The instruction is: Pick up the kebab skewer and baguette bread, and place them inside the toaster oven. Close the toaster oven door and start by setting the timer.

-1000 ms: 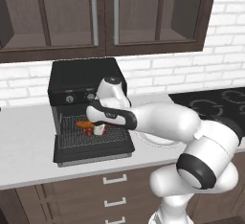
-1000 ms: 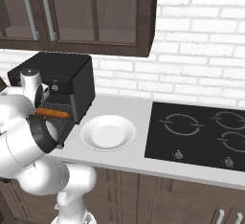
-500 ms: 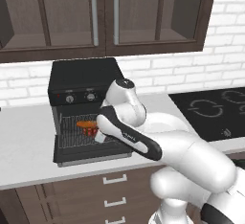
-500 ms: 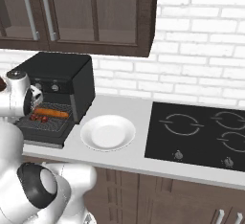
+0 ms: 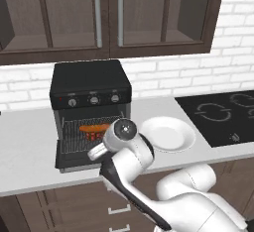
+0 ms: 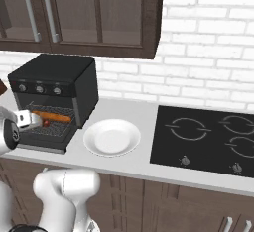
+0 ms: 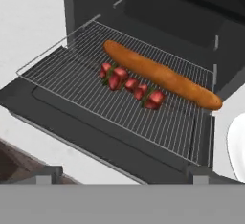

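Lying side by side on the wire rack [image 7: 95,98] of the toaster oven [image 5: 92,85], baguette bread [image 7: 162,74] and kebab skewer [image 7: 130,85], both well ahead of the fingers [image 7: 48,174], fingers spread wide apart, empty, toaster oven door [image 7: 86,141] down just beyond the fingertips.

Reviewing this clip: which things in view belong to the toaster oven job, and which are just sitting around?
Part of the job:
- baguette bread, on the wire rack
- kebab skewer, beside it on the rack
- toaster oven
- toaster oven door, down
- gripper, open, empty

Just there:
- white plate
- cooktop
- upper cabinets
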Robot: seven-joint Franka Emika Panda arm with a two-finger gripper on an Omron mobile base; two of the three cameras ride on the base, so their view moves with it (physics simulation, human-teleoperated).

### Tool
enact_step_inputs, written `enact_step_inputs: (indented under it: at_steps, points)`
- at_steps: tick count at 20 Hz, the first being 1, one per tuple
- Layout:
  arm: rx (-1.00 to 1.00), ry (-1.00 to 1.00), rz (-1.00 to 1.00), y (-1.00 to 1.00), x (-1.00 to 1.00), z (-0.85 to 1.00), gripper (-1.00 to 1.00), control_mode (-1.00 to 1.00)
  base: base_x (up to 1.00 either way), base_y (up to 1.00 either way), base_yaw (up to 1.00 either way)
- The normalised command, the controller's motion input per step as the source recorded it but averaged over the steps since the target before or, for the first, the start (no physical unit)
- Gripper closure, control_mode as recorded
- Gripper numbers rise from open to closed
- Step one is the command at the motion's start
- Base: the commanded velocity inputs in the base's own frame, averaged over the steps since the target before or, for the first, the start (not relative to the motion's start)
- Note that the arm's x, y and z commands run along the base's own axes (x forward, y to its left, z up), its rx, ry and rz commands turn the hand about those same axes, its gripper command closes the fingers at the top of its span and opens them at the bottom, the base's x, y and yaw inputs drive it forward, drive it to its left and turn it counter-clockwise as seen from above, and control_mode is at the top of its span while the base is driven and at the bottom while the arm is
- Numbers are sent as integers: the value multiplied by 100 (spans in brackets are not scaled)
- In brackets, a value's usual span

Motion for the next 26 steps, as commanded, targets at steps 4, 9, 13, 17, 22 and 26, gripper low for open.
enact_step_inputs:
  at_steps: [4,9,13,17,22,26]
  points:
    - [19,0,-61,-2,0,16,-100,-100,0,0,0]
    - [3,0,-9,0,-15,4,-100,-100,0,0,0]
    - [8,0,0,-4,-11,0,-100,-100,0,0,0]
    - [16,-2,-3,0,0,-6,-100,-100,0,0,0]
    - [13,-10,-4,0,0,-28,-100,-100,0,0,0]
    - [8,-7,-1,0,0,-12,-100,-100,0,0,0]
